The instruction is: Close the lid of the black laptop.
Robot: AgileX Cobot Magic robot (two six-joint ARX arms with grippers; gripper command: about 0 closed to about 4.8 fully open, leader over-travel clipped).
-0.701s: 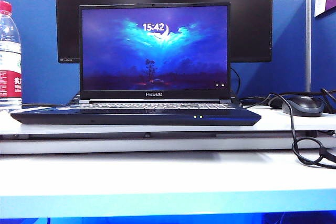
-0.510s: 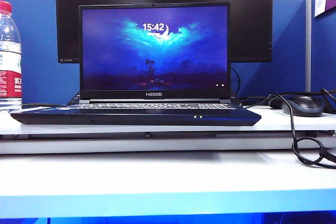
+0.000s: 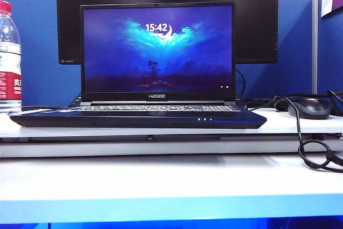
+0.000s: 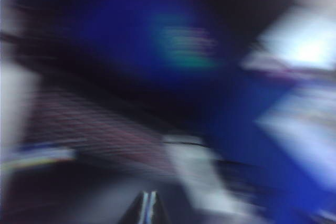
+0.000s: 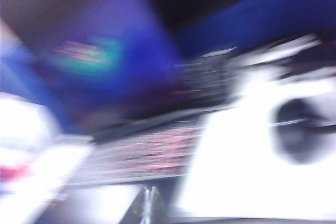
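Note:
The black laptop (image 3: 138, 117) stands in the middle of the white desk, facing the exterior camera. Its lid (image 3: 157, 52) is upright and open, showing blue wallpaper and a 15:42 clock. Neither gripper appears in the exterior view. Both wrist views are heavily motion-blurred. My left gripper (image 4: 148, 194) is shut and empty, off the laptop's left, with the blurred lid (image 4: 173, 45) and keyboard (image 4: 94, 124) ahead of it. On the laptop's right side my right gripper (image 5: 148, 188) is shut and empty, short of the keyboard (image 5: 147, 150) and the lid (image 5: 100, 61).
A large black monitor (image 3: 257, 20) stands right behind the lid. A water bottle (image 3: 9, 57) is at the left edge. A dark mouse (image 3: 309, 108) and looping black cables (image 3: 311, 148) lie at the right; the mouse (image 5: 296, 129) also shows blurred in the right wrist view.

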